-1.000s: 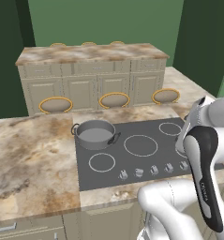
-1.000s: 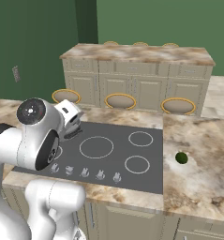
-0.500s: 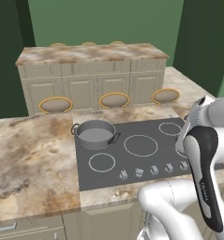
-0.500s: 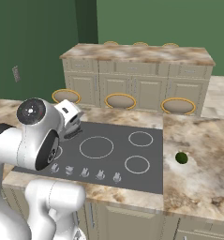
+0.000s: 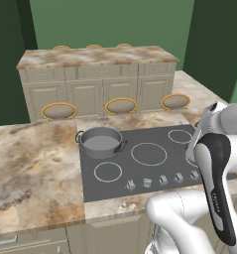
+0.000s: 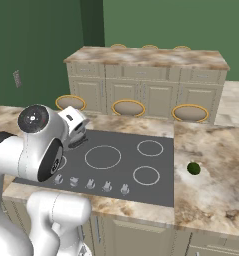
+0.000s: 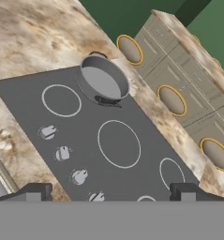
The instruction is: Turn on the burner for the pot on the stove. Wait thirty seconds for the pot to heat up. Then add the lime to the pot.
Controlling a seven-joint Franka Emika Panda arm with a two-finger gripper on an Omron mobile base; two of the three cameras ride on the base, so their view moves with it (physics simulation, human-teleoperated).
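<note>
The grey steel pot (image 5: 100, 142) stands empty on the back-left ring of the dark stove (image 5: 140, 173); from the hand it appears as the pot (image 7: 104, 80) at the stove's (image 7: 33, 93) far corner. A row of silver knobs (image 5: 162, 180) lines the front edge. The small dark green lime (image 6: 193, 168) lies on the marble counter to the right of the stove (image 6: 116, 175). My gripper (image 7: 111, 193) hangs above the stove's front part, well apart from the pot. Its fingertips stand wide apart, open, with nothing between them.
Marble counter (image 5: 30, 163) spreads to the left of the stove. Three round yellow-rimmed stools (image 5: 121, 105) stand behind the counter, and a cabinet island (image 5: 95, 74) lies beyond them. My own arm (image 6: 41, 145) hides the stove's left part in the right base view.
</note>
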